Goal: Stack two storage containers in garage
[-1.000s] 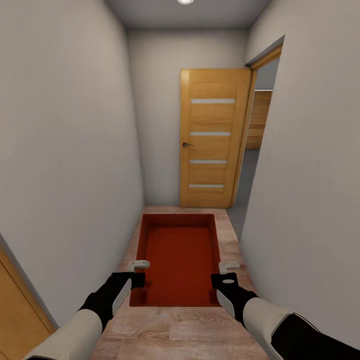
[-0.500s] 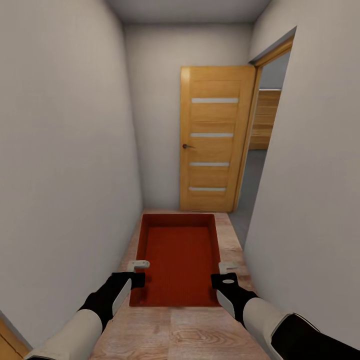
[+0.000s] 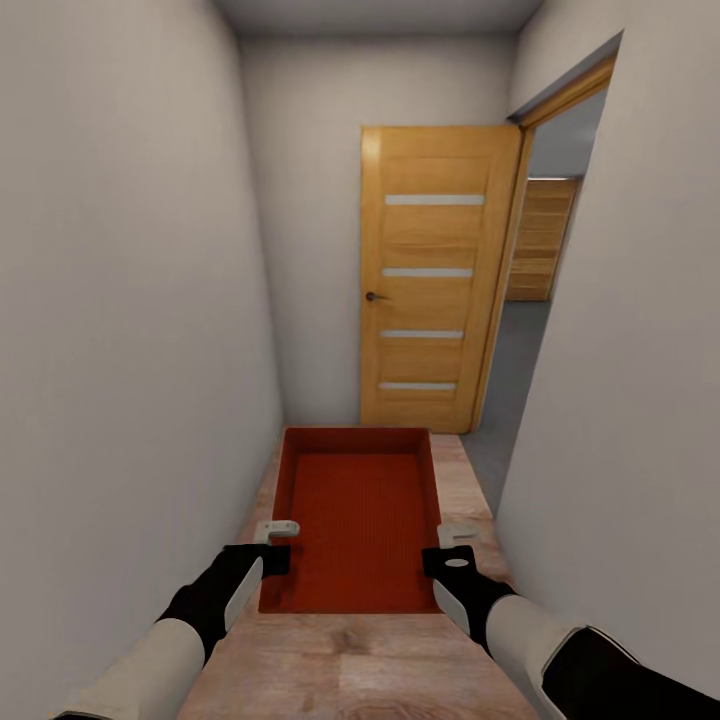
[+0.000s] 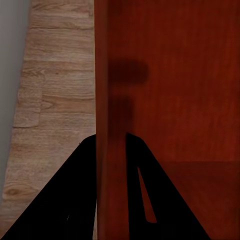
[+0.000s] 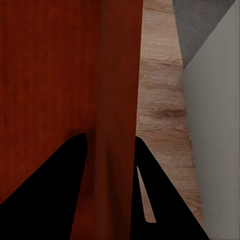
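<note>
Storage container [image 3: 357, 520] hangs between both pincers over the wood plank floor [image 3: 350, 660] of a narrow hallway. Wrist views show each clamp up close: left pincer [image 4: 111, 145] straddles one long wall, right pincer [image 5: 111, 145] the other. Head view adds the wooden door [image 3: 432, 275] ahead, swung open, with grey floor [image 3: 510, 390] past the right pincer's side.

The storage container [image 3: 358, 520] is held between the left gripper [image 3: 279, 543] at its left wall and the right gripper [image 3: 455, 548] at its right wall, above the wood plank floor [image 3: 350, 660]. Walls [image 3: 130, 330] stand close on both sides. The door [image 3: 435, 275] stands open ahead, with the doorway [image 3: 530, 330] to its right and a concrete floor [image 3: 505, 400] beyond.
</note>
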### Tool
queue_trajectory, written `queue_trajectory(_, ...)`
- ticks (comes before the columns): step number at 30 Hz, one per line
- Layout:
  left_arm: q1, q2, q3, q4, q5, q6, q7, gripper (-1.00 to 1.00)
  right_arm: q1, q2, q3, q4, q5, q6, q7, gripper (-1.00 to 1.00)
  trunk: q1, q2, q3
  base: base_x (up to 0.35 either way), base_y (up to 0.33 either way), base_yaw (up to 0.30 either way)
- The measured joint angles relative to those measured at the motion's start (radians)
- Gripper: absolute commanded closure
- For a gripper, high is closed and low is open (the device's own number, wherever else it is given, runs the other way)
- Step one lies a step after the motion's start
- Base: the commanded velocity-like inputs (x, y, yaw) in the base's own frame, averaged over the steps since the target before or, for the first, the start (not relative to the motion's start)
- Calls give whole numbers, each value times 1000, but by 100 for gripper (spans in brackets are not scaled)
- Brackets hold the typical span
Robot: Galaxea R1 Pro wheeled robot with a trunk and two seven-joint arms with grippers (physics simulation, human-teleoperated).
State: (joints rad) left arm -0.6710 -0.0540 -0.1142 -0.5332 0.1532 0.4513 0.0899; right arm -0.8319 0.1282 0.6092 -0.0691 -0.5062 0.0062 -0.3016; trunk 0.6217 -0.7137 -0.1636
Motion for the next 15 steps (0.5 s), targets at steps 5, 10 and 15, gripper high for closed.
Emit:
queue_trajectory(5,0,0,-1,0,1,0,1,100,0,0,0,0,0,0,0,100,0,0,0,322,0,0)
queue_trajectory(10,0,0,-1,0,1,1,1,100,0,0,-1,0,0,0,0,100,0,0,0,322,0,0)
queue_trajectory(15,0,0,-1,0,2,0,1,100,0,0,0,0,0,0,0,100,0,0,0,322,0,0)
